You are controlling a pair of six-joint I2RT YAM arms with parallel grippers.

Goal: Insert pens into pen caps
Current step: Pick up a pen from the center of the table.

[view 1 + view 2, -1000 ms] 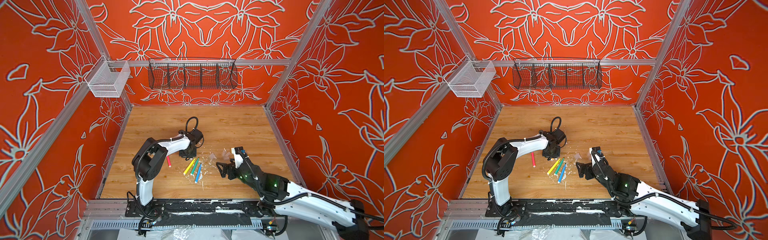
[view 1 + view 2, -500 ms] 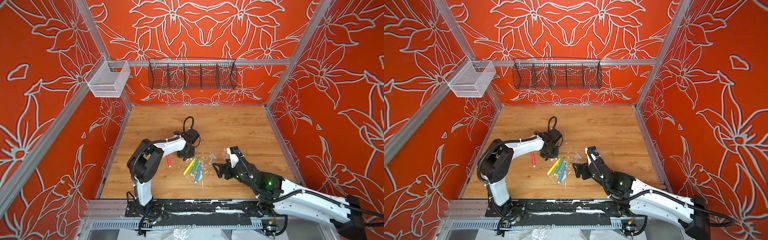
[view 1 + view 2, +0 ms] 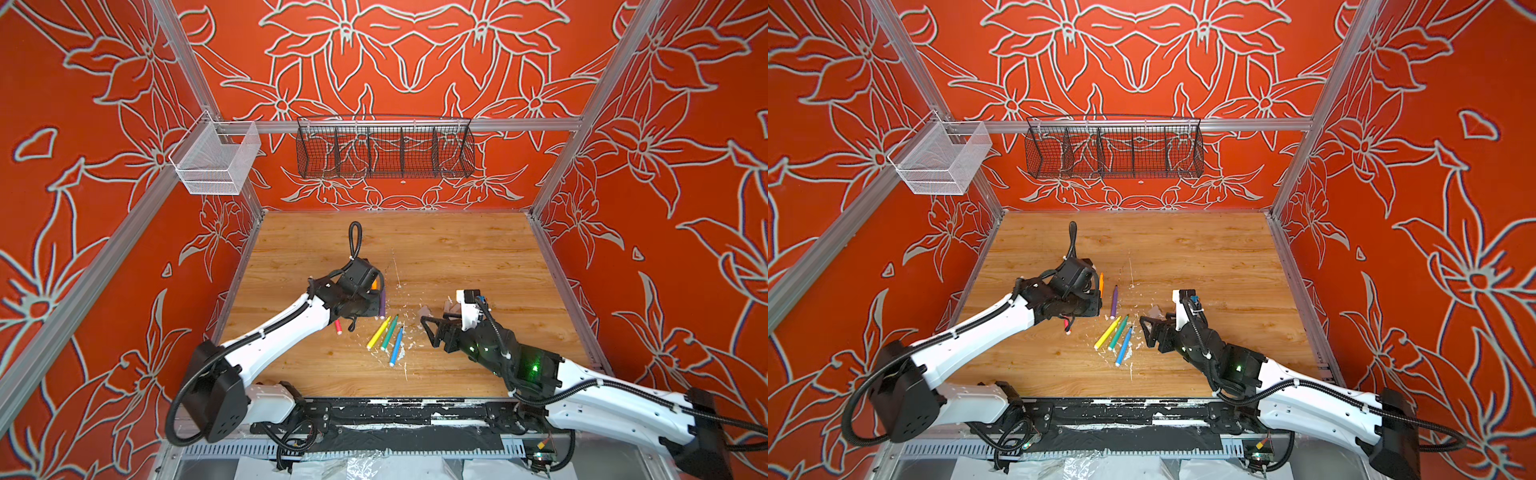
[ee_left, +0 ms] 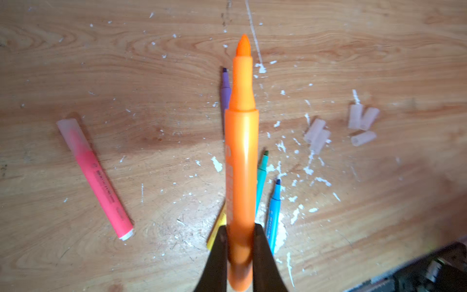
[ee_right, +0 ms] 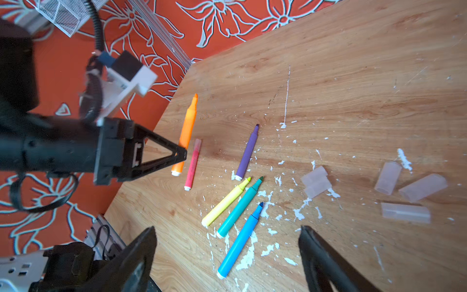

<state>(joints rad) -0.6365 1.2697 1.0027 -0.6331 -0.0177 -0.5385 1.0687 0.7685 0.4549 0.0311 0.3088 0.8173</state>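
Left gripper (image 4: 238,228) is clamped on the rear of the orange pen (image 4: 241,156), bare tip pointing toward the top of the left wrist frame (can't tell if it's off the table (image 3: 457,249) yet). Versus a second ago, the left arm has flattened out and its elbow has dropped to the lower left in both top views. The orange tip now pokes out past the wrist.

Right gripper (image 5: 227,228) has slid left toward the pens. Its jaws are wide apart and hold nothing.

The rest haven't moved, lower middle in the top views:
- Pink pen (image 4: 98,177), already capped.
- Purple pen (image 5: 247,151).
- Yellow pen (image 5: 225,202), green pen (image 5: 238,207) and blue pen (image 5: 240,242), fanned side by side.
- Five loose pen caps (image 5: 316,184), just right of them.
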